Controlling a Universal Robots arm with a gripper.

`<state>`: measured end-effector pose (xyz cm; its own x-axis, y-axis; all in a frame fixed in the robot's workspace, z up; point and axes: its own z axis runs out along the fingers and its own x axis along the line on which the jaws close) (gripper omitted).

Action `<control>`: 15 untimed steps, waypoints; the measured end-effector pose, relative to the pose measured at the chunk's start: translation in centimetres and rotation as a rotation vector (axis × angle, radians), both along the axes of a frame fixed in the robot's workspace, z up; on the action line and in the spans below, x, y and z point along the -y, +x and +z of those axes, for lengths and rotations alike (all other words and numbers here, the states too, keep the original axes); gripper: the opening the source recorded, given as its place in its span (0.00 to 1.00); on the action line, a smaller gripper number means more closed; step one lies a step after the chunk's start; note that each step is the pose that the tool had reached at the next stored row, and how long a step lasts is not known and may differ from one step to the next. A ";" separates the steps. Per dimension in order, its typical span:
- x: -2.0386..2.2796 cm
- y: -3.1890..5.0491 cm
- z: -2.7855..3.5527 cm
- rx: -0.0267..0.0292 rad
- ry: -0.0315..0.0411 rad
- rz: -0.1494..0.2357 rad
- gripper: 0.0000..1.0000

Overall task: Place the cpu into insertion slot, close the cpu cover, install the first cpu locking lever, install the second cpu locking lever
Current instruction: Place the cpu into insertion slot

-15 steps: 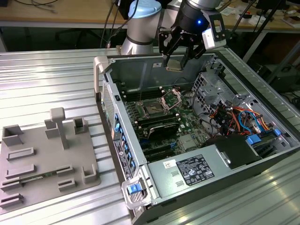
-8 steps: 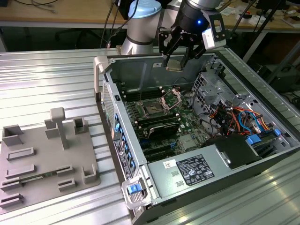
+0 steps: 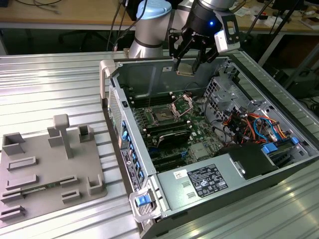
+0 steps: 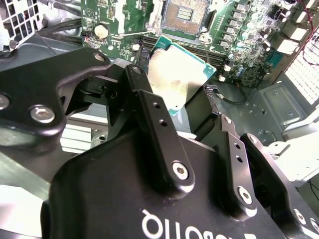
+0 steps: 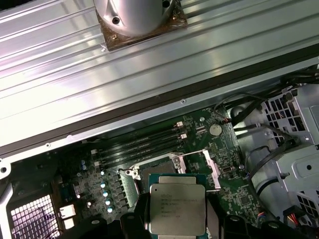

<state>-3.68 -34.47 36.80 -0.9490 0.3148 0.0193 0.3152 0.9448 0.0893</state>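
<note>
Black metal tool (image 3: pixel 188 65), you see in the exterior view, is clamped on the thin square silver-grey cpu (image 3: pixel 185 68), held clear above the square dark insertion slot (image 3: pixel 163 116). In your second wrist view its fingers (image 4: pixel 149 112) pinch the cpu (image 4: pixel 177 79) edges. In your first wrist view the cpu (image 5: pixel 177 208) partly overlaps the slot (image 5: pixel 155 172).

A silver arm (image 3: pixel 149 35) is capped in pale blue; the black gripper (image 3: pixel 188 60) is studded with silver screws (image 4: pixel 180 171).
</note>
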 end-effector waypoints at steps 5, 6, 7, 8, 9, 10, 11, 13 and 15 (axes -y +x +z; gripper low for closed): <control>0.00 0.00 0.00 0.0000 -0.0001 -0.016 0.55; 0.00 0.00 0.00 0.0000 0.0000 -0.018 0.55; 0.00 0.00 -0.01 0.0000 0.0000 -0.021 0.55; 0.00 0.00 -0.01 0.0000 0.0000 -0.023 0.55; 0.00 0.00 -0.01 0.0000 0.0000 -0.026 0.55; 0.00 0.00 -0.01 0.0000 0.0000 -0.029 0.55; 0.00 0.00 -0.01 0.0000 0.0000 -0.032 0.55; 0.00 0.00 -0.01 0.0000 0.0000 -0.037 0.55; 0.00 0.00 -0.01 0.0000 0.0000 -0.044 0.55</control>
<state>-3.68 -34.47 36.79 -0.9344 0.3558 0.0193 0.3560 0.9302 0.0894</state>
